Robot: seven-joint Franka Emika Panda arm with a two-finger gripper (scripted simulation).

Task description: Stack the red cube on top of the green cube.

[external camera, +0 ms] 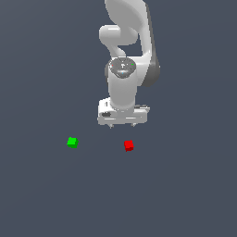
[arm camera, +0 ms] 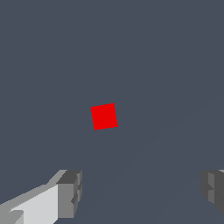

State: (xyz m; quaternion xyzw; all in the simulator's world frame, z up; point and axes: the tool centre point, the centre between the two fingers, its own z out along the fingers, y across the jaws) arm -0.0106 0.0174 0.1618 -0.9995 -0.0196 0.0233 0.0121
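The red cube (external camera: 128, 146) rests on the dark grey floor, just below the white gripper (external camera: 122, 125) in the exterior view and slightly toward that view's right. The gripper hangs above the floor, apart from the cube, with its short fingers barely showing under the hand. In the wrist view the red cube (arm camera: 104, 116) lies alone ahead of the two grey fingertips (arm camera: 70, 193), which stand wide apart with nothing between them; the gripper (arm camera: 142, 190) is open. The green cube (external camera: 72, 142) sits on the floor toward the exterior view's left, well away from the red one. It is out of the wrist view.
Only the plain dark grey floor (external camera: 185, 194) surrounds the two cubes. The white arm (external camera: 125, 41) rises behind the gripper toward the top of the exterior view.
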